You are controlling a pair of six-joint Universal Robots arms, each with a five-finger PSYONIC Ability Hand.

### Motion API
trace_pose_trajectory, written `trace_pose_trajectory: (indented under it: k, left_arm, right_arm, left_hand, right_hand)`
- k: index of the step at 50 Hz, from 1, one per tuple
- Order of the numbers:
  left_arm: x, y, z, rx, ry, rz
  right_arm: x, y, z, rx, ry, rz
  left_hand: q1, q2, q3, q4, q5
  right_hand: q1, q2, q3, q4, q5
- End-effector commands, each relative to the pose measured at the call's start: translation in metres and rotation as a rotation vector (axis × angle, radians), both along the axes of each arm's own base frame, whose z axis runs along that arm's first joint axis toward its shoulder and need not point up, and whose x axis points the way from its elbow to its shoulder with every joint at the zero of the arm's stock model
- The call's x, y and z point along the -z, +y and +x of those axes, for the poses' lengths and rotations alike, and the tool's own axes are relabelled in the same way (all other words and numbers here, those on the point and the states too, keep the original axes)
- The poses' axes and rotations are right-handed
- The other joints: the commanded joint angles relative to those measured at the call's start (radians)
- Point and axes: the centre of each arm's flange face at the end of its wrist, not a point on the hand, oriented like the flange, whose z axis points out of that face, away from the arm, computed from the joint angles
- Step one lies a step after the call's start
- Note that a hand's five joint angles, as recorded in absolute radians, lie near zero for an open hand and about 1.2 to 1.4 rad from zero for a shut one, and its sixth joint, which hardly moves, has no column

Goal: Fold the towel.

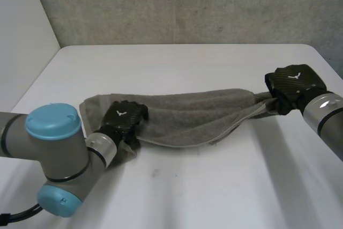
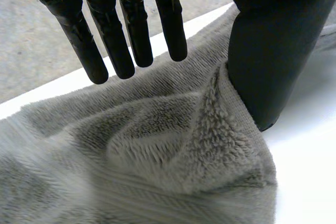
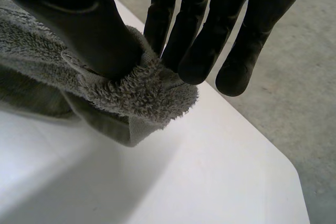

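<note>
The table (image 1: 214,63) is bare white both behind the towel (image 1: 193,113), up to the grey wall (image 1: 187,4), and in front of it; the right hand (image 1: 293,84) is close to the table's right edge. The towel is grey terry, bunched into a long, creased band across the table's middle, stretched between the two hands. The left hand (image 1: 124,117) is at its left end, fingers (image 2: 131,30) straight and spread above the cloth, thumb (image 2: 273,51) against a raised fold. The right hand pinches the gathered right end between its thumb (image 3: 94,30) and fingers (image 3: 194,51).
</note>
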Motion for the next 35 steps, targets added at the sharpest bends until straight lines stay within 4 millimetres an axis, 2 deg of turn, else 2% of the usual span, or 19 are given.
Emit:
trace_pose_trajectory:
  k: [1, 9, 17, 21, 31, 35]
  left_arm:
    - [0.009, 0.003, -0.010, 0.023, -0.009, 0.006]
    - [0.011, 0.000, -0.020, 0.021, 0.004, -0.030]
    - [0.012, -0.010, -0.016, -0.102, -0.028, -0.068]
    - [0.016, -0.010, -0.013, -0.124, -0.045, -0.067]
    - [0.020, -0.005, -0.006, -0.118, -0.126, -0.081]
    - [0.013, -0.001, -0.002, -0.118, -0.139, -0.096]
  right_arm:
    - [-0.005, -0.004, -0.006, 0.028, -0.031, -0.008]
    - [-0.018, 0.001, -0.007, 0.028, -0.041, -0.043]
    - [-0.050, 0.006, -0.012, 0.047, -0.095, -0.129]
    - [-0.064, 0.002, -0.024, 0.081, -0.114, -0.167]
    - [-0.070, -0.005, -0.032, 0.073, -0.120, -0.186]
    - [-0.070, -0.008, -0.037, 0.088, -0.120, -0.186]
  left_hand:
    - [0.075, 0.076, 0.077, 0.076, 0.080]
    - [0.192, 0.193, 0.194, 0.193, 0.197]
    - [0.304, 0.305, 0.306, 0.305, 0.309]
    - [0.310, 0.311, 0.312, 0.311, 0.315]
    - [0.327, 0.329, 0.330, 0.329, 0.333]
    - [0.327, 0.329, 0.330, 0.329, 0.333]
  right_hand:
    - [0.096, 0.105, 0.068, 0.059, 0.095]
    - [0.096, 0.105, 0.068, 0.059, 0.095]
    - [0.096, 0.105, 0.068, 0.059, 0.095]
    - [0.096, 0.105, 0.068, 0.059, 0.095]
    - [0.096, 0.105, 0.068, 0.059, 0.095]
    - [0.096, 0.105, 0.068, 0.059, 0.095]
